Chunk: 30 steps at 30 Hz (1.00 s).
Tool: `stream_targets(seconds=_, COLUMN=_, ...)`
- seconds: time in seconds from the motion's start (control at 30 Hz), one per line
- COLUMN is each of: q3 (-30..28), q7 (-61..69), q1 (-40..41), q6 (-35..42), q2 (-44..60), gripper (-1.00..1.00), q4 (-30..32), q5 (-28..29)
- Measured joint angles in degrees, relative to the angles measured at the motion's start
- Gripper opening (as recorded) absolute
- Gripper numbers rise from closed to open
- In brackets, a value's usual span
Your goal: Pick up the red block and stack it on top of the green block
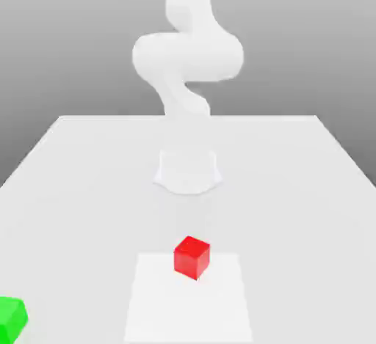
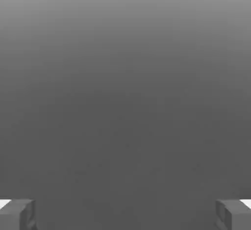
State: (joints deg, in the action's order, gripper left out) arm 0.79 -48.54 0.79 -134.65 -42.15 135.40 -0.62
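Red block [image 1: 192,258]: smooth, matt. Green block [image 1: 12,320]: smooth, matt. Table [image 1: 88,210]: smooth, matt. Arm [image 1: 188,56]: smooth, plastic-looking shell. Fingers [image 2: 125,214]: matt; material unclear.

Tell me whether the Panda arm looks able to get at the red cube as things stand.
Probably yes: the red cube has nothing on or against it, and the gripper is open and empty, though reach is hard to judge.
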Motion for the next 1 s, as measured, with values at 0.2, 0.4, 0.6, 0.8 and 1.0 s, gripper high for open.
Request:
stream_targets(seconds=0.2, q3=2.58, q7=-7.96, q1=2.12, q6=-8.14, q2=10.75, gripper=0.00, q4=10.13, q5=-1.55)
stream_targets(seconds=0.4, q3=5.33, q7=-16.73, q1=3.99, q6=-16.46, q2=21.84, gripper=0.00, q4=20.50, q5=-2.43)
stream_targets(seconds=0.6, q3=7.24, q7=-27.75, q1=5.60, q6=-28.26, q2=37.84, gripper=0.00, q4=30.22, q5=-0.80)
stream_targets(seconds=0.8, q3=2.47, q7=-33.66, q1=2.64, q6=-39.79, q2=51.76, gripper=0.00, q4=29.43, q5=5.97)
stream_targets(seconds=1.0, q3=1.94, q7=-34.26, q1=2.30, q6=-40.89, q2=52.92, gripper=-1.00, q4=29.27, q5=6.71)
